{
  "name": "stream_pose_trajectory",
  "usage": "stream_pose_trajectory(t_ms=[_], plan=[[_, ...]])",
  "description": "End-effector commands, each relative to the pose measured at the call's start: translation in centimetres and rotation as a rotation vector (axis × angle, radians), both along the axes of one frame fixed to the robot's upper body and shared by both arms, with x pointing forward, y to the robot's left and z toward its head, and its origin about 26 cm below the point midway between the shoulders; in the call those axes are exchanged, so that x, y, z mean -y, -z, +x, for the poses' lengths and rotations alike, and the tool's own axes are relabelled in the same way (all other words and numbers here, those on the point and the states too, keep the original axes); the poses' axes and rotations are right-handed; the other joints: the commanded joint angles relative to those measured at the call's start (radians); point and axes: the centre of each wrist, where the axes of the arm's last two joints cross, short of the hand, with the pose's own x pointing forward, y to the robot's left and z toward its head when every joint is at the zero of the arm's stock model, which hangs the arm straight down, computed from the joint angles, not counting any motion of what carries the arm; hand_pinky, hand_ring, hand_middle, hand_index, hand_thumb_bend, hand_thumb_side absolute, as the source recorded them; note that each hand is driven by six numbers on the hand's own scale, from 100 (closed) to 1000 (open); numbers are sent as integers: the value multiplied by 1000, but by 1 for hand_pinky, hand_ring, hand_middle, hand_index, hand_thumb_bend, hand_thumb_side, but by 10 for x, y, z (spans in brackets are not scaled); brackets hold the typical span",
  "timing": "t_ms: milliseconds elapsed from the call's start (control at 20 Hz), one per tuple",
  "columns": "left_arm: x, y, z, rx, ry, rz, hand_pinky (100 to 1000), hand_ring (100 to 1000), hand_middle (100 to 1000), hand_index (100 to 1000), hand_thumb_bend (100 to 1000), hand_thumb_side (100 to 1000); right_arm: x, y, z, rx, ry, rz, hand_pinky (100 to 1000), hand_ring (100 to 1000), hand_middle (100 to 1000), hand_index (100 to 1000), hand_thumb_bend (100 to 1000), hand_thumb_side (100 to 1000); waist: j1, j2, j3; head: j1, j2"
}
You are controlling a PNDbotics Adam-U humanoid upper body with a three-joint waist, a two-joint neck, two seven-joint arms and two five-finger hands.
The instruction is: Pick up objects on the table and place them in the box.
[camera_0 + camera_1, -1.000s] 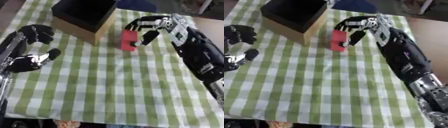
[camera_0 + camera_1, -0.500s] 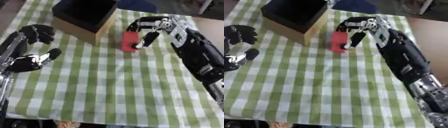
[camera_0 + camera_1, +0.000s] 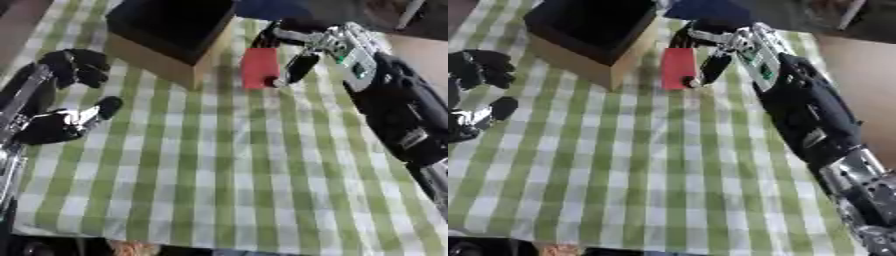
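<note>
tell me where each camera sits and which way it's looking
Left eye view: in the robot's head, looking down at the checked tablecloth; the left hand rests open at the left edge, and the right hand holds the red block beside the box.
Right eye view: same head, set slightly to the right, so more of the right arm shows and less of the left hand.
Both share the box, block and right hand.

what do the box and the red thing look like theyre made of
The box looks like cardboard or thin wood: flat tan matte sides, with a black inside. The red block, held in the right hand, has a smooth, even, matte surface, maybe plastic or foam; the look leaves it open.
</note>
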Motion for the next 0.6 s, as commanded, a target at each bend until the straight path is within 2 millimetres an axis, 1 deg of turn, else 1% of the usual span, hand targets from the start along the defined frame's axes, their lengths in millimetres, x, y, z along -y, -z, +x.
stream_pose_trajectory(t_ms=[50, 150, 200, 300, 350, 450, 550, 600], plan=[[2, -9, 0, 28, 11, 10, 681, 673, 660, 792, 575, 478, 10, -31, -4, 80, 8, 27, 756, 709, 518, 794, 358, 100, 6, -18, 2, 1, -2], [2, -9, 0, 28, 11, 10, 681, 673, 660, 792, 575, 478, 9, -33, -5, 80, 9, 30, 756, 709, 518, 794, 358, 100, 6, -18, 2, 1, -2], [3, -8, 0, 25, 15, 9, 681, 673, 660, 791, 575, 477, 11, -39, -6, 96, 12, 40, 742, 685, 510, 789, 368, 100, 6, -22, 8, 0, -4], [7, -7, 0, 23, 33, 10, 682, 673, 660, 791, 574, 477, 16, -69, -11, 176, 23, 101, 743, 685, 512, 791, 371, 100, 1, -24, 29, -11, -13], [8, -8, 0, 23, 39, 12, 682, 673, 660, 791, 574, 477, 17, -77, -14, 206, 26, 129, 743, 685, 512, 791, 371, 100, -1, -24, 35, -15, -16], [9, -8, 1, 23, 44, 13, 682, 673, 660, 791, 574, 477, 15, -83, -18, 241, 32, 160, 743, 685, 512, 791, 371, 100, -2, -24, 40, -18, -18], [9, -8, 1, 23, 46, 14, 682, 673, 660, 791, 574, 477, 13, -81, -19, 262, 38, 175, 743, 685, 512, 791, 371, 100, -3, -24, 41, -19, -19], [11, -9, 1, 25, 53, 14, 682, 673, 660, 791, 575, 477, 11, -81, -19, 276, 34, 180, 745, 688, 521, 795, 385, 100, -6, -25, 44, -19, -25]])
